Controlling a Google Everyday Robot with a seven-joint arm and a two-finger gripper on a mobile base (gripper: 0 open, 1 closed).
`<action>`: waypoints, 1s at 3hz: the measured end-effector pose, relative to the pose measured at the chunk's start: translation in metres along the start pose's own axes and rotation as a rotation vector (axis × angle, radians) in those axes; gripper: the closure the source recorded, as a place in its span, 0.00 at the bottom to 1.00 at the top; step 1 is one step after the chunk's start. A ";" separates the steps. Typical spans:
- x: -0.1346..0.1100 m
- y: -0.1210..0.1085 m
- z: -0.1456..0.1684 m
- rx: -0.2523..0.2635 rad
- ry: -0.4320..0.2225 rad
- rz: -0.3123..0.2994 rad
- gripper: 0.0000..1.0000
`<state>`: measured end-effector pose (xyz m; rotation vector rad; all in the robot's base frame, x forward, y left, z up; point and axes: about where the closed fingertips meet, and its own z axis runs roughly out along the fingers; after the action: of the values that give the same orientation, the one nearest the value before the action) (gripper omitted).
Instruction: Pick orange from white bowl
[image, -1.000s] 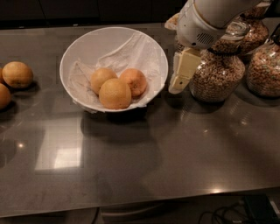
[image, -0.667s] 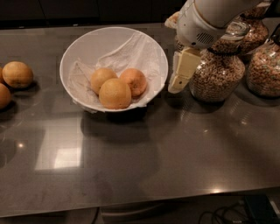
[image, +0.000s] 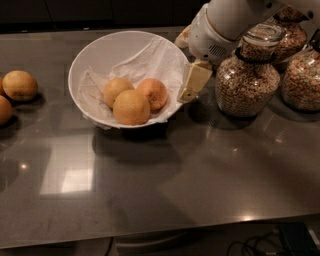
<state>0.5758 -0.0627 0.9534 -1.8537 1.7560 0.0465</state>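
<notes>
The white bowl (image: 107, 50), lined with crumpled white paper, stands on the dark counter at upper centre. The reddish orange (image: 153, 93) lies in it on the right, next to two paler yellow-orange fruits (image: 131, 107). My gripper (image: 182, 70) hangs at the bowl's right rim, just right of the orange. It is open: one cream finger (image: 193, 82) points down outside the rim and the other shows a little above it. It holds nothing.
Glass jars of grain (image: 247, 80) stand close behind and to the right of the gripper, with more at the far right (image: 302, 75). Three loose paler oranges (image: 19, 85) lie at the left edge of my view. The counter's front edge runs along the bottom.
The gripper has moved a little to the left, closer to the bowl's right rim. The bowl and the fruits have not moved.
</notes>
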 end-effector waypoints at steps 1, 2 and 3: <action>-0.003 -0.004 0.011 -0.010 -0.007 -0.006 0.25; -0.007 -0.007 0.019 -0.013 -0.022 -0.030 0.24; -0.017 -0.011 0.025 -0.016 -0.119 -0.094 0.25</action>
<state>0.5927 -0.0372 0.9435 -1.9023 1.5909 0.1314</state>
